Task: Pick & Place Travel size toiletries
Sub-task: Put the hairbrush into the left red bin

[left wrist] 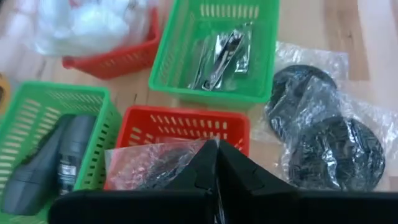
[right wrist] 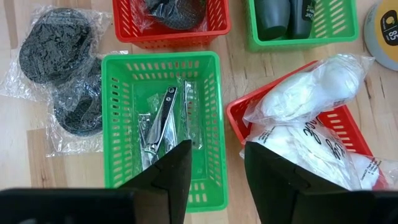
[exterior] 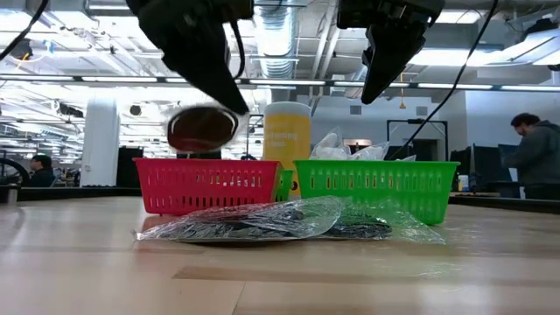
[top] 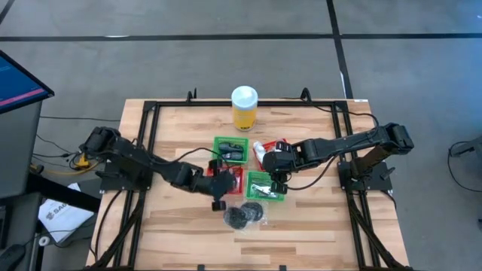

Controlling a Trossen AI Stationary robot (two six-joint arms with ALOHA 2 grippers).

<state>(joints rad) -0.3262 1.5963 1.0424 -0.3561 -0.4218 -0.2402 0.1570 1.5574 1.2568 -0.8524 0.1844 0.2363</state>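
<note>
The left gripper (left wrist: 214, 163) has its jaws clamped together on a clear crinkly packet (left wrist: 152, 163) with a black disc inside, and it's hanging right over the near red basket (left wrist: 186, 127). From the low view you can see the packet (exterior: 203, 128) dangling above that basket's rim, clear of it.

The right gripper (right wrist: 214, 165) is a different story: jaws partly apart, nothing between them. It hovers over the green basket (right wrist: 121, 106) that has the slim silvery pieces (right wrist: 163, 118) lying in a clear wrapper on its floor. Fingers aren't touching the basket or the contents as far as the wrist view shows.

Two more black discs in clear packets (top: 245, 215) sit on the bare wooden table (top: 316, 226) just beside that green basket, toward the front edge. The white packets (right wrist: 311, 124) are piled in the far red basket (right wrist: 239, 121), spilling over its rim. The other green basket (left wrist: 37, 112) holds a couple of dark items, maybe small tubes or bottles, hard to say. The yellow bottle (top: 244, 109) stands upright behind the baskets.
</note>
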